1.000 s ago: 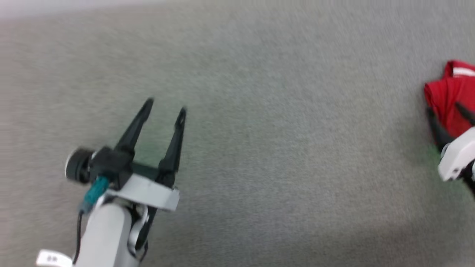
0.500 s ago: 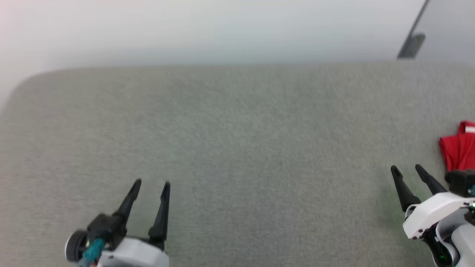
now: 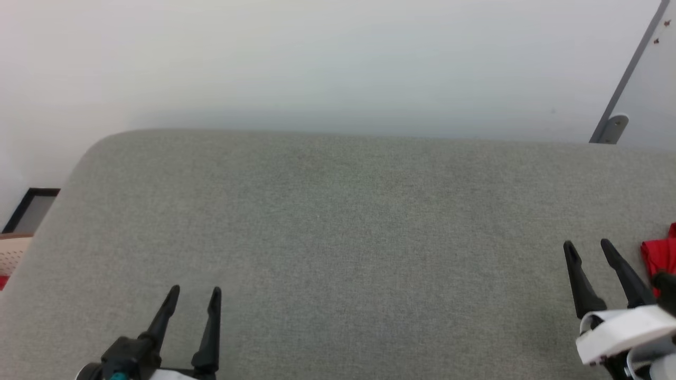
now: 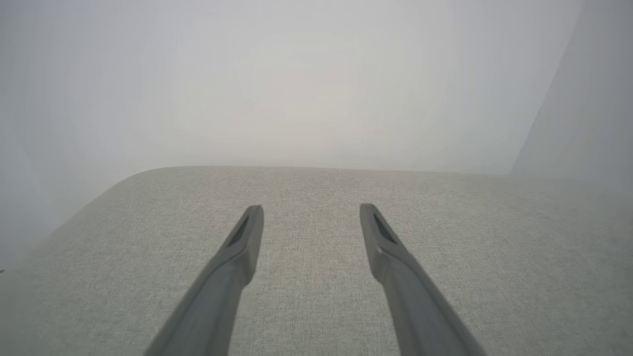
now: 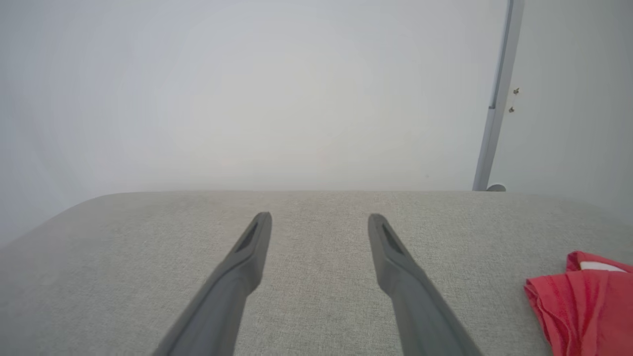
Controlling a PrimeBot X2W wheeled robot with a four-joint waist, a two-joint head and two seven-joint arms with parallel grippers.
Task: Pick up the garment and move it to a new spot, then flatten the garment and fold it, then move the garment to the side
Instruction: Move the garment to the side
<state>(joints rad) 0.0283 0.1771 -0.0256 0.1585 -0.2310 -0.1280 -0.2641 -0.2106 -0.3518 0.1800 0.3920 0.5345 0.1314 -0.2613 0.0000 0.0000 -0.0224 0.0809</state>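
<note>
Head view is showing the left gripper [image 3: 195, 290] sitting low at the near left, its two dark fingers standing apart with nothing between them. At the near right, the right gripper [image 3: 587, 244] is pointing the same way, its fingers likewise spread and empty. Just beside it, at the right edge, the red shirt [image 3: 657, 257] is lying folded on the grey padded surface [image 3: 338, 221], clear of the fingers. Beyond the surface's far rim a pale wall [image 3: 317, 63] is rising, with a grey strip [image 3: 631, 76] slanting at its right.
</note>
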